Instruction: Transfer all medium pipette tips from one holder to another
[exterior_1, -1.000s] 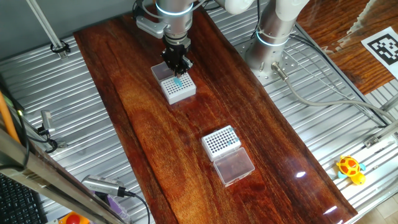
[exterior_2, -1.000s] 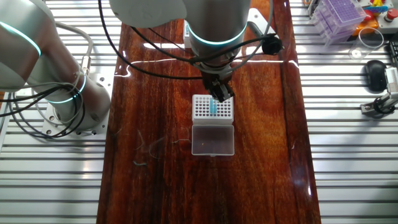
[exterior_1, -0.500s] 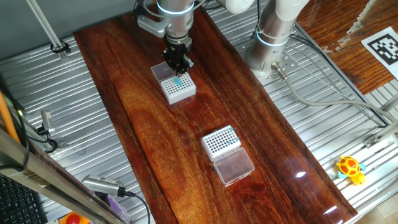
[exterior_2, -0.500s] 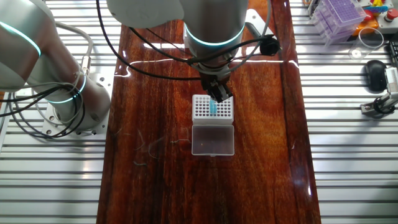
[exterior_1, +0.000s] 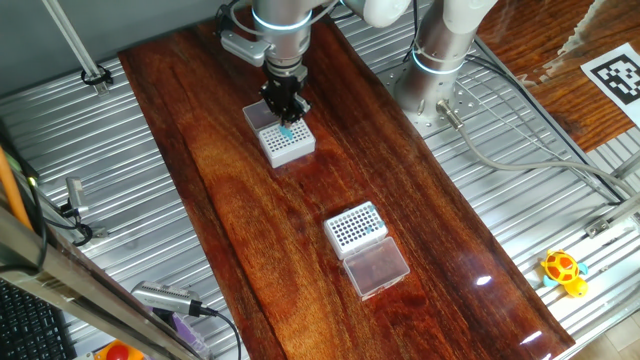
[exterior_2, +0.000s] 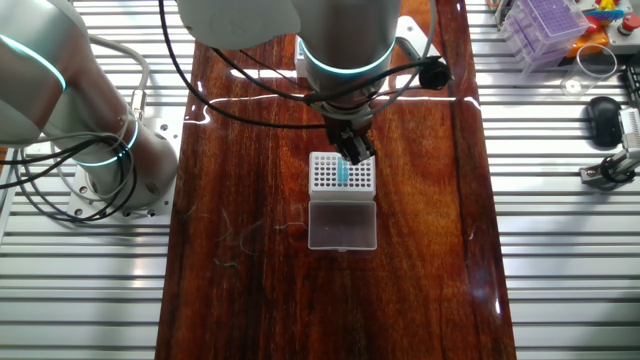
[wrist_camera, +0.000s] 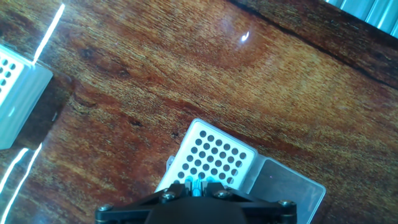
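My gripper (exterior_1: 286, 119) is shut on a teal-blue medium pipette tip (exterior_1: 288, 131) and holds it upright, with its lower end at the hole grid of a white rack (exterior_1: 290, 146). In the other fixed view the gripper (exterior_2: 347, 158) stands over the same rack (exterior_2: 328, 176), and the tip (exterior_2: 343, 174) hangs below the fingers. In the hand view the tip (wrist_camera: 198, 184) shows between the fingers, above the rack (wrist_camera: 211, 155). A second white rack (exterior_1: 355, 226) with dark holes stands nearer the front. I see a little teal in that rack too.
Each rack has a clear hinged lid lying open beside it: (exterior_1: 260, 114), (exterior_1: 377, 268), (exterior_2: 342, 224). The racks stand on a dark wooden board (exterior_1: 230, 200) over ribbed metal. A second arm's base (exterior_1: 430, 70) stands at the back right. A yellow toy (exterior_1: 563, 270) lies at the right edge.
The hand has lowered very slightly toward the rack. The teal tip stays between the fingers. Nothing else has moved.
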